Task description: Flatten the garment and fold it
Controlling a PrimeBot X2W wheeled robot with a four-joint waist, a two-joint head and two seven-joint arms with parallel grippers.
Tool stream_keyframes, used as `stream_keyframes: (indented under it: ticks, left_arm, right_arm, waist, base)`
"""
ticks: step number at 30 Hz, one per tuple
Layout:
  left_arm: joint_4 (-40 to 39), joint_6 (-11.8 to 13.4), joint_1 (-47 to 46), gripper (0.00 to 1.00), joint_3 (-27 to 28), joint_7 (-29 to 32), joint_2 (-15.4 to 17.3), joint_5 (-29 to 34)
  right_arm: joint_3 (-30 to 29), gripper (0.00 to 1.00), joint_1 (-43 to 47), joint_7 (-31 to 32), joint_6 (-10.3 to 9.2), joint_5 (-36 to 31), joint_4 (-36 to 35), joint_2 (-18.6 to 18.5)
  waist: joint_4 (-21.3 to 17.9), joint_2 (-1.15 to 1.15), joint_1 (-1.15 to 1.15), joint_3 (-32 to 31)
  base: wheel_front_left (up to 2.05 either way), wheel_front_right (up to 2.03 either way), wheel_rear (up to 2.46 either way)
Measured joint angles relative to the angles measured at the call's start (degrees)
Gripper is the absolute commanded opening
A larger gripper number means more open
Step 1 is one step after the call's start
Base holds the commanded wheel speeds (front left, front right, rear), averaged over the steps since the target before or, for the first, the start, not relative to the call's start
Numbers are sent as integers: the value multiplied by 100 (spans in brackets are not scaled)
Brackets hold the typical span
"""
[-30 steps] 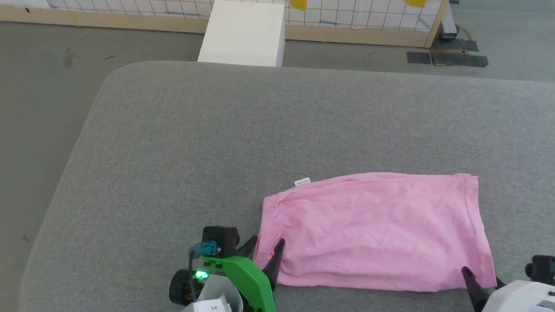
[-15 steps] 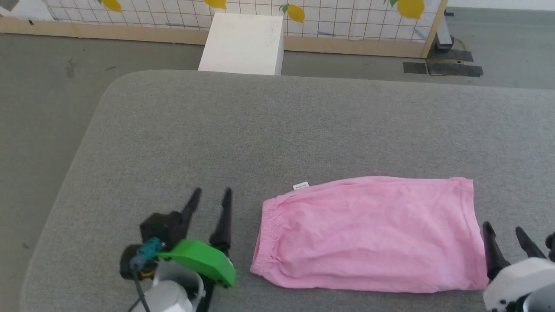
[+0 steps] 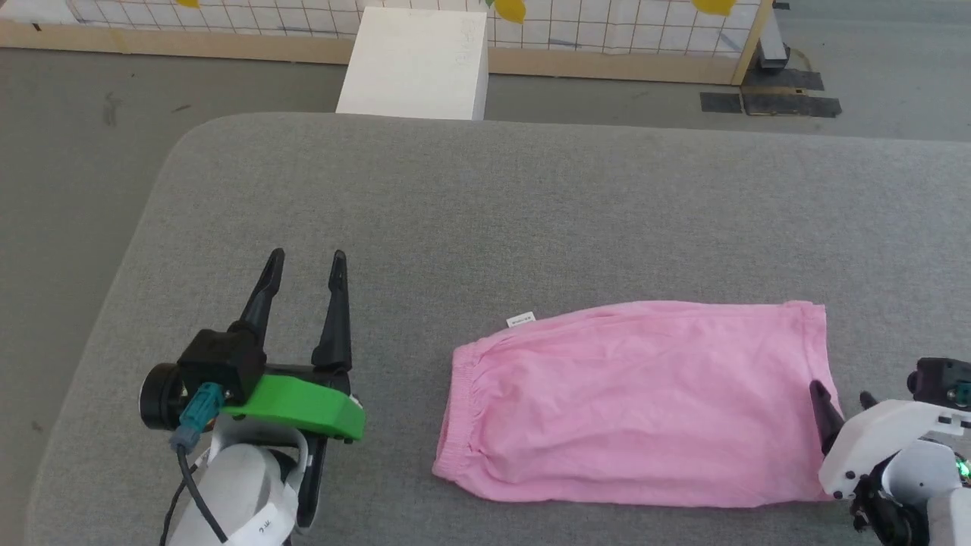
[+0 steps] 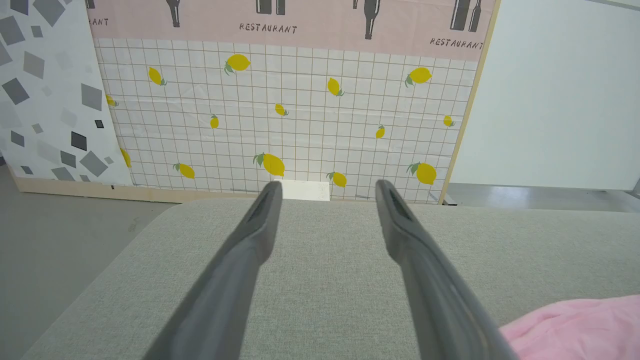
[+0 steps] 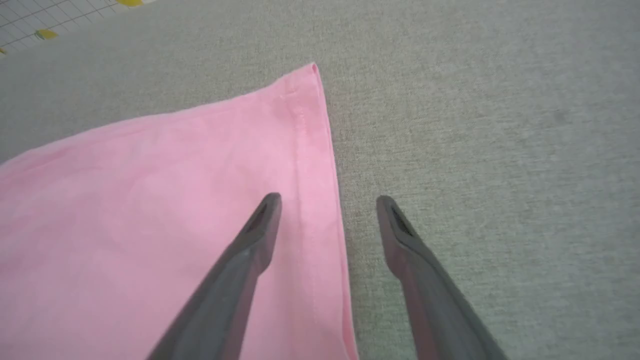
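Right fingers [image 5: 252, 245] apart, astride the hem of the garment [image 3: 637, 402]; left fingers [image 3: 331, 318] apart, off beside its gathered end.

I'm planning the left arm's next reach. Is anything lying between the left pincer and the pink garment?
Nothing visible does. Just bare grey padded surface lies between the open left pincer and the gathered edge of the garment. The right pincer, open too, is astride the opposite hem.
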Motion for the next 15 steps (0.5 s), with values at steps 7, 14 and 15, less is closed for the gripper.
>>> stream_keyframes:
  ticks: [7, 14, 15]
  left_arm:
    - [155, -344, 12, 100, 489, 0, -355, 363]
    - [264, -593, 54, 100, 743, 0, -560, 606]
    - [277, -617, 59, 100, 765, 0, -577, 616]
  right_arm:
    - [-201, 100, -550, 887, -1, 170, 791, 4]
    - [70, 0, -724, 1455, -2, 366, 831, -27]
    - [81, 0, -717, 1456, -1, 359, 826, -29]
  waist:
    - [-19, 0, 0, 15]
    - [15, 0, 0, -14]
    - [20, 0, 0, -20]
  base:
    - [0, 0, 0]
    - [0, 0, 0]
    - [0, 0, 0]
